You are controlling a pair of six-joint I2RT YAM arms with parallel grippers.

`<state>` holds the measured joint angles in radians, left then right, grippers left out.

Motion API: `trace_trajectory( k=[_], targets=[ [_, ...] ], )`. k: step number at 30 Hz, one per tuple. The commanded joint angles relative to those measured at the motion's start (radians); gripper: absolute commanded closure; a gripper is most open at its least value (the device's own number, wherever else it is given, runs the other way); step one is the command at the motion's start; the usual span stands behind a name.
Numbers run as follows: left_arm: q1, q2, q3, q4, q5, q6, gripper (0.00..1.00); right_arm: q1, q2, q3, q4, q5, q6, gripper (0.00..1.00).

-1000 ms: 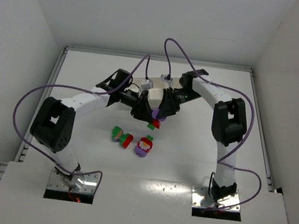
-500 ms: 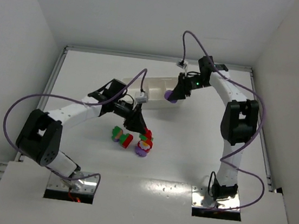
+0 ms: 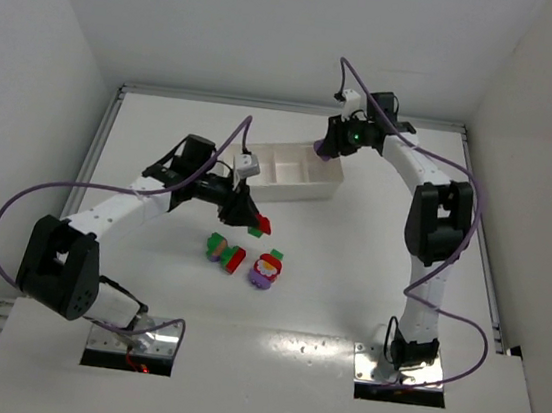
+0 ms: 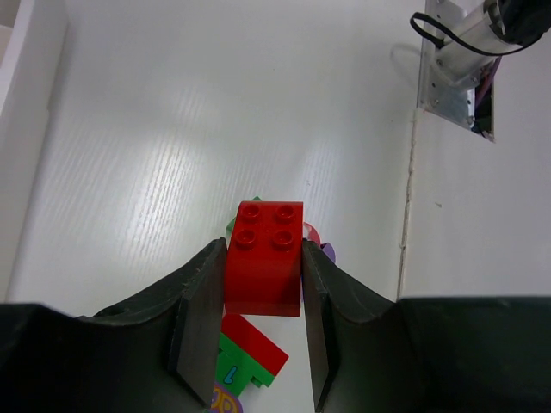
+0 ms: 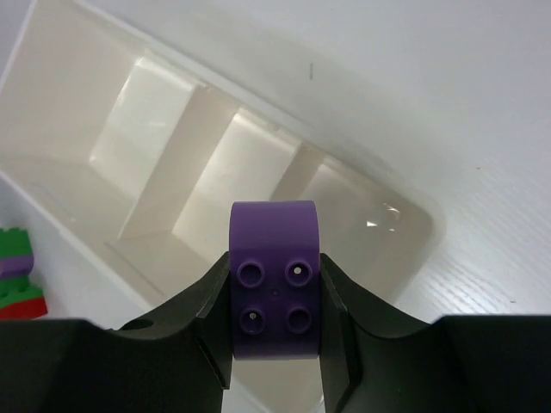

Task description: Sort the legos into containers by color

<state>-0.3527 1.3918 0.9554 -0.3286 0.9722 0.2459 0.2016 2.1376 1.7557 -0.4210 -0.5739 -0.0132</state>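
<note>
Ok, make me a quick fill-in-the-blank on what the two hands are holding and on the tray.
The left hand grips a ___ brick. The right hand holds a ___ brick above the tray. The tray has ___ compartments.
Missing words: red, purple, three.

Claws move apart by the tray (image 3: 293, 191)
The right claw (image 3: 320, 152) carries the purple brick (image 5: 275, 258) to its right end; the left claw (image 3: 253, 222) draws the red brick (image 4: 265, 258) back leftward.

Lego clumps (image 3: 226, 251), seemingly two, lie side by side on the table (image 3: 370, 258), before the tray (image 3: 298, 191).
</note>
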Motion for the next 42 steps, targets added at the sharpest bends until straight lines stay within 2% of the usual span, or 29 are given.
trace_trajectory(
  k=[1, 2, 3, 5, 9, 13, 15, 17, 18, 20, 21, 22, 23, 24, 25, 26, 27, 28, 30, 31, 35, 39, 42],
  targets=[
    [0.017, -0.016, 0.000, 0.033, 0.010, 0.009, 0.85, 0.001, 0.031, 0.050, 0.051, 0.075, 0.050, 0.89],
    [0.017, -0.016, 0.000, 0.033, 0.010, 0.009, 0.85, 0.001, 0.031, 0.039, 0.051, 0.075, 0.050, 0.85],
    [0.017, -0.016, 0.000, 0.042, 0.010, 0.009, 0.85, 0.001, 0.031, 0.039, 0.051, 0.089, 0.050, 0.70],
    [0.017, -0.007, 0.000, 0.054, 0.010, 0.000, 0.85, 0.001, 0.031, 0.030, 0.051, 0.098, 0.050, 0.53],
    [0.027, 0.004, 0.000, 0.097, 0.010, -0.042, 0.85, 0.001, 0.019, -0.004, 0.051, 0.098, 0.039, 0.41],
    [0.040, 0.033, 0.000, 0.181, 0.010, -0.114, 0.85, 0.001, -0.056, -0.068, 0.096, 0.056, 0.039, 0.40],
    [0.067, 0.042, 0.000, 0.223, 0.019, -0.196, 0.85, 0.001, -0.097, -0.117, 0.112, -0.019, 0.029, 0.40],
    [0.090, 0.055, 0.000, 0.307, 0.039, -0.273, 0.86, -0.010, -0.188, -0.180, 0.174, -0.182, 0.042, 0.41],
    [0.118, 0.067, -0.009, 0.351, 0.039, -0.380, 0.87, -0.010, -0.224, -0.262, 0.203, -0.235, 0.042, 0.41],
    [0.147, 0.076, -0.062, 0.556, 0.088, -0.523, 0.88, -0.010, -0.338, -0.423, 0.298, -0.403, 0.100, 0.41],
    [0.173, 0.085, -0.085, 0.647, 0.098, -0.604, 0.89, 0.005, -0.373, -0.477, 0.432, -0.449, 0.140, 0.41],
    [0.184, 0.085, -0.110, 0.743, 0.099, -0.778, 0.91, 0.005, -0.401, -0.519, 0.489, -0.536, 0.222, 0.41],
    [0.193, 0.095, -0.165, 0.954, 0.099, -0.874, 0.91, 0.016, -0.413, -0.562, 0.528, -0.590, 0.270, 0.41],
    [0.207, 0.110, -0.190, 1.068, 0.099, -1.060, 0.93, 0.031, -0.413, -0.593, 0.677, -0.656, 0.341, 0.42],
    [0.207, 0.125, -0.207, 1.246, 0.088, -1.141, 0.93, 0.032, -0.413, -0.632, 0.806, -0.656, 0.539, 0.42],
    [0.218, 0.165, -0.216, 1.316, 0.088, -1.210, 0.93, 0.045, -0.423, -0.721, 0.953, -0.656, 0.644, 0.42],
    [0.218, 0.186, -0.216, 1.386, 0.088, -1.340, 0.94, 0.045, -0.423, -0.752, 1.193, -0.644, 0.735, 0.42],
    [0.233, 0.205, -0.216, 1.518, 0.073, -1.397, 0.94, 0.054, -0.409, -0.772, 1.272, -0.633, 0.868, 0.42],
    [0.248, 0.245, -0.225, 1.606, 0.051, -1.527, 0.95, 0.065, -0.372, -0.772, 1.387, -0.633, 0.942, 0.42],
    [0.261, 0.257, -0.225, 1.679, 0.051, -1.560, 0.97, 0.065, -0.360, -0.772, 1.422, -0.633, 1.005, 0.42],
    [0.282, 0.296, -0.195, 1.804, 0.017, -1.677, 0.99, 0.094, -0.306, -0.751, 1.534, -0.603, 1.119, 0.42],
    [0.282, 0.320, -0.182, 1.837, 0.017, -1.708, 1.00, 0.114, -0.254, -0.716, 1.599, -0.603, 1.213, 0.42],
    [0.282, 0.320, -0.182, 1.855, 0.017, -1.708, 1.00, 0.139, -0.220, -0.664, 1.576, -0.603, 1.233, 0.42]
  ],
)
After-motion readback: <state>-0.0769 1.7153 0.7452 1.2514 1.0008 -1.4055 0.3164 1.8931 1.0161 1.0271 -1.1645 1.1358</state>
